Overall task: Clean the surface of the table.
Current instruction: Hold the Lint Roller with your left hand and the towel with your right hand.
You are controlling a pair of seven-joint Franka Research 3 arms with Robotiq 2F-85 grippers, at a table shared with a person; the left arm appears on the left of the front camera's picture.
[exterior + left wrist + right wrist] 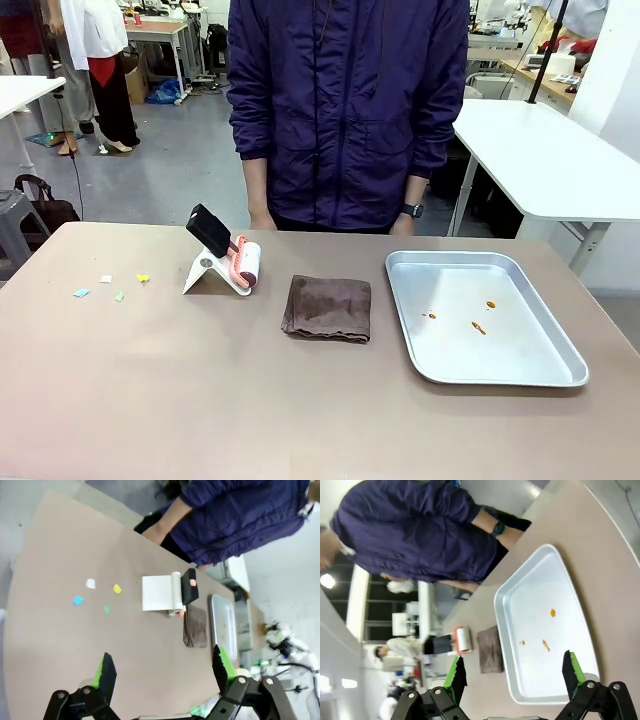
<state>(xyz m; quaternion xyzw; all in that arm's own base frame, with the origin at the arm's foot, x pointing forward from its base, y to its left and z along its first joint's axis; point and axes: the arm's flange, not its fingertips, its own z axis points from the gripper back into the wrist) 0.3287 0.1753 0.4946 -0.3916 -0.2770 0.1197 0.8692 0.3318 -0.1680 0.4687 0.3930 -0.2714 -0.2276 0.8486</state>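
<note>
The brownish-taupe table carries several small coloured paper scraps at its left. In the left wrist view those scraps lie well ahead of my left gripper, which hangs open above the table holding nothing. A lint roller with a black handle and a pink-and-white head leans on a white stand. A folded brown cloth lies at the centre. My right gripper is open and empty short of the tray.
A silver tray at the right holds three small orange crumbs. A person in a dark blue jacket stands at the far edge, hands down behind it. White tables stand beyond.
</note>
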